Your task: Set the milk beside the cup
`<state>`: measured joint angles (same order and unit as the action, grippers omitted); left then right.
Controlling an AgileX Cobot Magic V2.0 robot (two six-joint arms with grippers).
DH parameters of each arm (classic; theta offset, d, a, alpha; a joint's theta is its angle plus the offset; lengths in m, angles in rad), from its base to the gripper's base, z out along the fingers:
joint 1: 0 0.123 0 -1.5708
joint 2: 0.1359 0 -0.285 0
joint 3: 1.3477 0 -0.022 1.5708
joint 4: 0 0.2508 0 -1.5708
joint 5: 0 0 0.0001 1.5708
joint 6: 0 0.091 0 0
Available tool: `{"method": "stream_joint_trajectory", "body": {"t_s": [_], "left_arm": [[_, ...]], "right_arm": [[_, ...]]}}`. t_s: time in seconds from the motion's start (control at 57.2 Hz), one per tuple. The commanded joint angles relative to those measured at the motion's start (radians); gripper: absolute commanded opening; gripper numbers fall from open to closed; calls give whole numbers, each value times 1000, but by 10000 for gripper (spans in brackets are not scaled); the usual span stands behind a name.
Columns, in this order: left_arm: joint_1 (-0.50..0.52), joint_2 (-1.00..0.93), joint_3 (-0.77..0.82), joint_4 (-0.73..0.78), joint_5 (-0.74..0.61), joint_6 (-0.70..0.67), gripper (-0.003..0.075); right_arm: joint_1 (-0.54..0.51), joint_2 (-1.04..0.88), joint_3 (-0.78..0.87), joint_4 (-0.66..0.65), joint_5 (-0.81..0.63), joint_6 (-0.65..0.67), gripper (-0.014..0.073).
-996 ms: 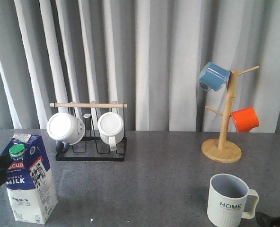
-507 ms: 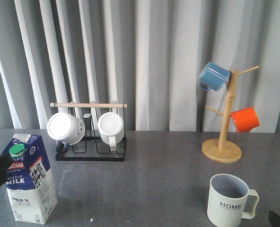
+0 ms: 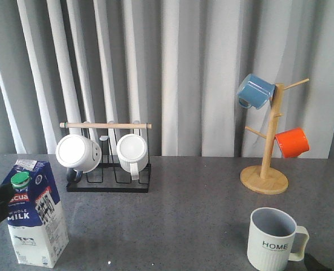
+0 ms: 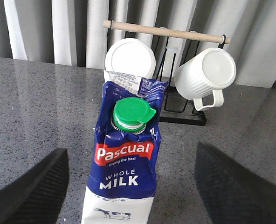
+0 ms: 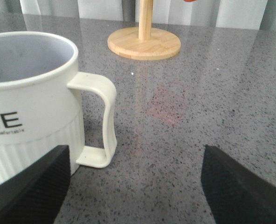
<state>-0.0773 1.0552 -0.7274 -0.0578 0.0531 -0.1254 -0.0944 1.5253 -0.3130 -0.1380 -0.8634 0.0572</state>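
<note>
Milk (image 3: pixel 34 212) upright between spread left gripper (image 4: pixel 131 186) fingers, well apart from cup (image 3: pixel 273 239)

This looks like a staged test room made up like a kitchen, though little of the room shows. A grey speckled stone tabletop (image 3: pixel 189 197) stands before plain grey-white curtains (image 3: pixel 184 68). It carries a black wire mug rack (image 3: pixel 108 169) and a wooden mug tree (image 3: pixel 267 147).
</note>
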Motion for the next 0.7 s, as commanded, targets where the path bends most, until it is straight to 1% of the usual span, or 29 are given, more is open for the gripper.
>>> {"method": "stream_joint_trajectory", "body": {"t_s": [0.0, 0.157, 0.35, 0.437, 0.594, 0.682], "left_arm": [[-6, -13, -36, -5, -76, 0, 535], [-6, -13, -36, -5, -76, 0, 535], [-6, -13, -36, -5, -76, 0, 535], [-6, -13, -36, -5, -76, 0, 535], [-6, -13, -36, -5, -76, 0, 535], [-6, -13, -36, -5, -76, 0, 535]], "right_arm": [[-4, 20, -20, 5, -162, -7, 557], [-4, 89, -22, 15, -265, -7, 557], [-4, 144, -33, 61, -315, -7, 551], [-4, 166, -58, 57, -307, -4, 544], [1, 181, -107, 24, -248, -2, 531], [1, 181, -124, 36, -239, -2, 523]]}}
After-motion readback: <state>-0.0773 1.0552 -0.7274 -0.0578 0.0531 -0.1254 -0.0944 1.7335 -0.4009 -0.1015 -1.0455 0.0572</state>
